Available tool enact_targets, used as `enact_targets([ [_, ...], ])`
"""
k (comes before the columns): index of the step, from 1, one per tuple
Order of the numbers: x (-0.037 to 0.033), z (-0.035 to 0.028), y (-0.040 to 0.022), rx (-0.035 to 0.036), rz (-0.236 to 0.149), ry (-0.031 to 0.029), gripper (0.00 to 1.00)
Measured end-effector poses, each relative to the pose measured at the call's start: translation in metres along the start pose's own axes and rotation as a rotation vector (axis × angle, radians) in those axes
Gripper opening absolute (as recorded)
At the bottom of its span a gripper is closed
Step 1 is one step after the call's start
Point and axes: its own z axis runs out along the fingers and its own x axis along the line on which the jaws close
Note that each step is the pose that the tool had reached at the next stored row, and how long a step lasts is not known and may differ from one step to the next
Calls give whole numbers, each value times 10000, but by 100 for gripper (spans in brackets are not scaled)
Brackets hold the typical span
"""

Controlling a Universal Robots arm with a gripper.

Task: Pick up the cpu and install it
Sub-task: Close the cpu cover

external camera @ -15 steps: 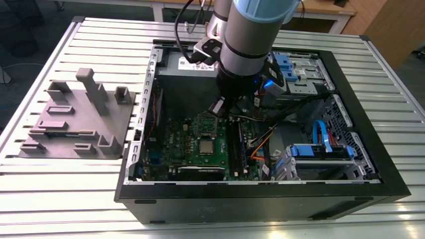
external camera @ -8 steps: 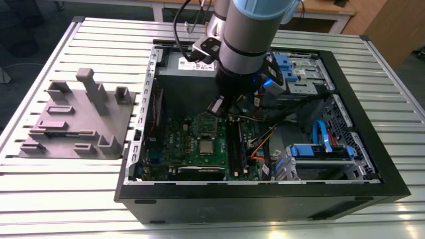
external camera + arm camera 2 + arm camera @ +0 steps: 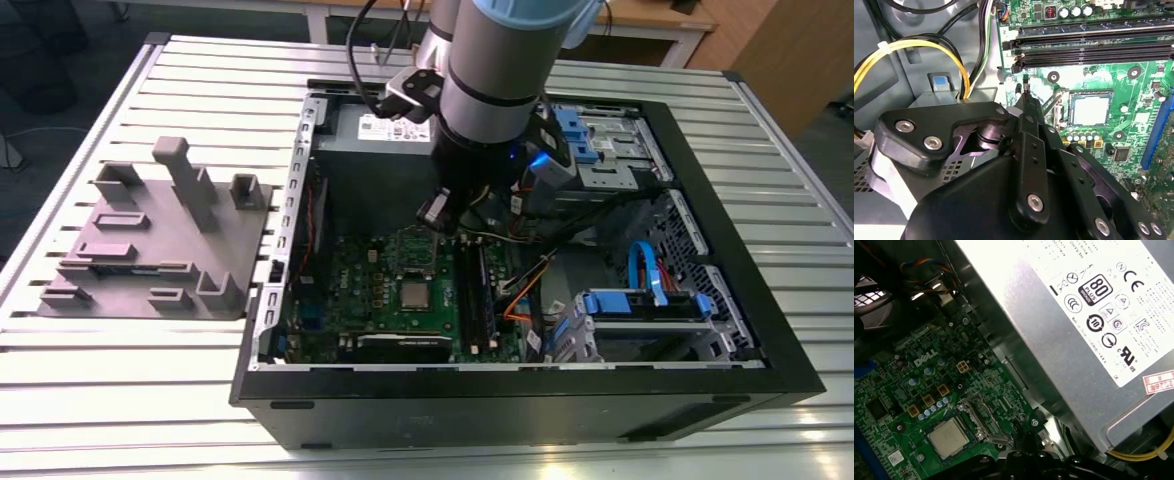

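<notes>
The cpu (image 3: 418, 293) lies flat in its socket on the green motherboard (image 3: 360, 290) inside the open computer case. Its silver-grey top also shows in both wrist views (image 3: 1090, 110) (image 3: 947, 437). The socket's metal lever (image 3: 1050, 101) stands raised beside it. My gripper (image 3: 441, 212) hangs above the board, off to the side of the socket nearer the power supply, apart from the cpu. In the second wrist view its black fingers (image 3: 1025, 92) meet at a thin tip with nothing between them. The tip also shows in the first wrist view (image 3: 1023, 432).
The grey metal power supply box (image 3: 1079, 330) stands close beside my gripper. Black memory slots (image 3: 1094, 45) run near the socket, with yellow and black cables (image 3: 914, 50) on the case wall. A grey plastic fixture (image 3: 154, 240) sits on the table at the exterior view's left.
</notes>
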Motion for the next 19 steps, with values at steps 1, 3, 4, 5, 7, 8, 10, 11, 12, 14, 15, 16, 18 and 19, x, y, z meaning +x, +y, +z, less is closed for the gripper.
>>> enact_targets([
  [1, -1, -8, 1, 0, -8, 1, 10],
  [3, -1, -22, 5, -1, -26, 3, 10],
  [4, -1, -26, 8, -2, -38, 3, 10],
  [5, -1, -28, 10, -3, -53, 3, 10],
  [7, 1, -29, 15, -5, -92, 6, 10],
  [8, 2, -29, 16, -6, -115, 9, 10],
  [10, 4, -31, 20, -7, -167, 16, 10],
  [11, 4, -34, 21, -8, -188, 19, 10],
  [12, 4, -35, 22, -10, -206, 18, 10],
  [14, 5, -39, 24, -11, -239, 20, 10],
  [15, 6, -41, 25, -12, -257, 23, 10],
  [16, 7, -44, 26, -15, -274, 22, 10],
  [18, 8, -49, 29, -19, -304, 20, 10],
  [19, 8, -51, 30, -21, -317, 18, 10],
])
